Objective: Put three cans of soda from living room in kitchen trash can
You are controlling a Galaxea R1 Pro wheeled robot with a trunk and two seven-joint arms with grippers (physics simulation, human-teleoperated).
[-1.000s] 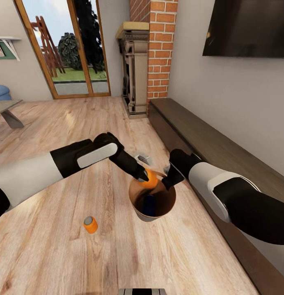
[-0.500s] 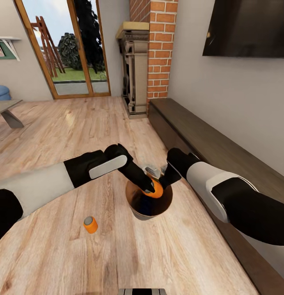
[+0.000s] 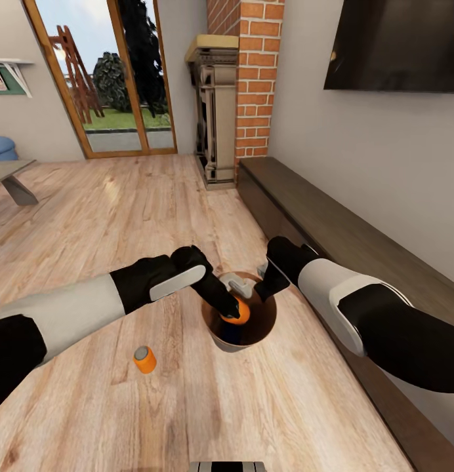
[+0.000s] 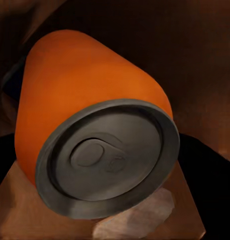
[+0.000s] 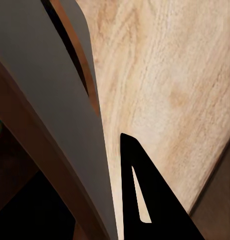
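The tash can [image 3: 271,320] stands on the wood floor between my arms, brown inside and pale grey outside. My left gripper [image 3: 228,307] reaches down into it, shut on an orange can of soda [image 3: 239,313]. That can [image 4: 85,95] looms close in the left wrist view, grey top toward the camera, with the bin's brown inside [image 4: 199,55] behind it. A dark blue can [image 3: 232,335] lies at the bin's bottom. My right gripper [image 3: 266,286] is shut on the far rim. The grey bin wall [image 5: 40,100] shows in the right wrist view beside one black finger [image 5: 137,200]. Another orange can [image 3: 145,359] stands on the floor to the left.
A long dark low cabinet [image 3: 332,229] runs along the right wall just beyond my right arm. A red brick column [image 3: 256,85] and a glass door stand at the back. A coffee table [image 3: 10,174] and blue sofa [image 3: 0,145] sit far left.
My left gripper has moved over the bin and lowered the orange can from the rim down inside it. The right gripper and the bin have barely moved.
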